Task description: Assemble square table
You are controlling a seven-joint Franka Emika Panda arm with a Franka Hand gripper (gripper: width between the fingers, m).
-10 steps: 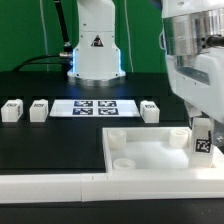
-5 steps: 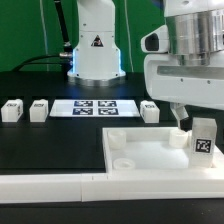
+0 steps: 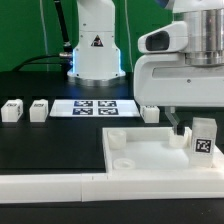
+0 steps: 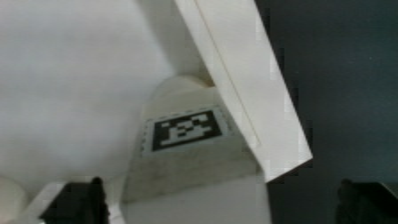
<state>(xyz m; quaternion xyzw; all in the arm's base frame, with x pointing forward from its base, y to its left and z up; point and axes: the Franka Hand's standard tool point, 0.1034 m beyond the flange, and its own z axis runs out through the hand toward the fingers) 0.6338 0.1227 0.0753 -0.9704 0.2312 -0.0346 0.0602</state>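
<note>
The table top (image 3: 150,152) is parked against the wall (image 3: 50,186) at the tabletop's edge, likely for bracing. One leg (image 3: 203,141) is stood upright in its corner; the gripper (image 4: 222,203) is spread open astride it, nothing gripped.

We find the exterior view bright and evenly lit from above. The white tabletop (image 3: 150,155) in the lower right nearly washes out, with only faint grey shading marking its rim. The black bench (image 3: 50,140) stays matte and shows no glare. A blue glow rings the robot base (image 3: 97,55) at upper centre. The arm (image 3: 190,60) in the upper right looks soft. Both pictures are coarse. In the wrist view the leg block (image 4: 178,170) sits close, slightly blurred and greyed by shadow, though its tag (image 4: 189,130) remains legible.
</note>
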